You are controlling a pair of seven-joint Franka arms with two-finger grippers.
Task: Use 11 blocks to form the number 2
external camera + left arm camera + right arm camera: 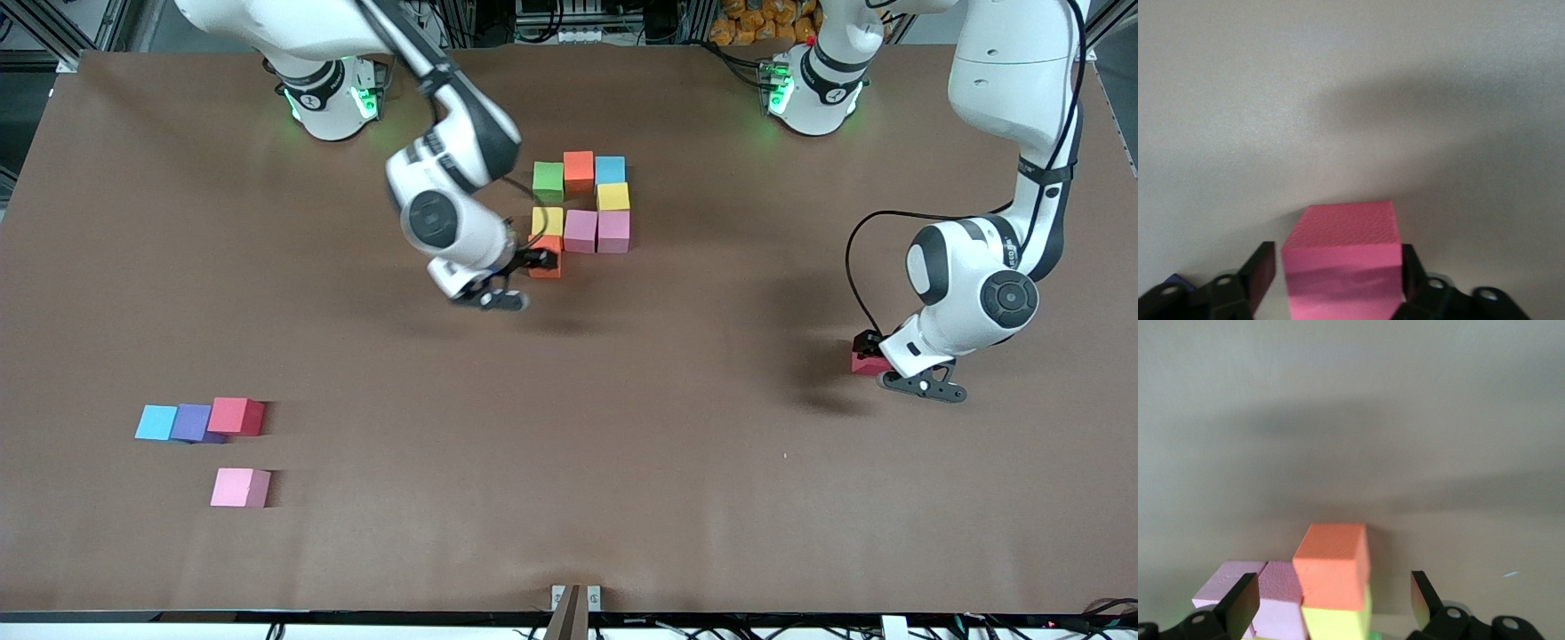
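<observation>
Eight blocks of the number 2 (582, 206) lie at twelve o'clock from the desk's (569, 462) middle in the front view: top row, connector, middle row and the orange block (1333, 563) starting the fourth row. By that count, the three-block bottom row is left. The right claw (1331, 603) is moving wide open, well above the table. At three o'clock, the left claw (867, 348) is set narrow about a red block (1341, 260), with a slit showing at one finger, so probably not clamped yet. Four spare blocks (209, 444) wait at eight o'clock.
</observation>
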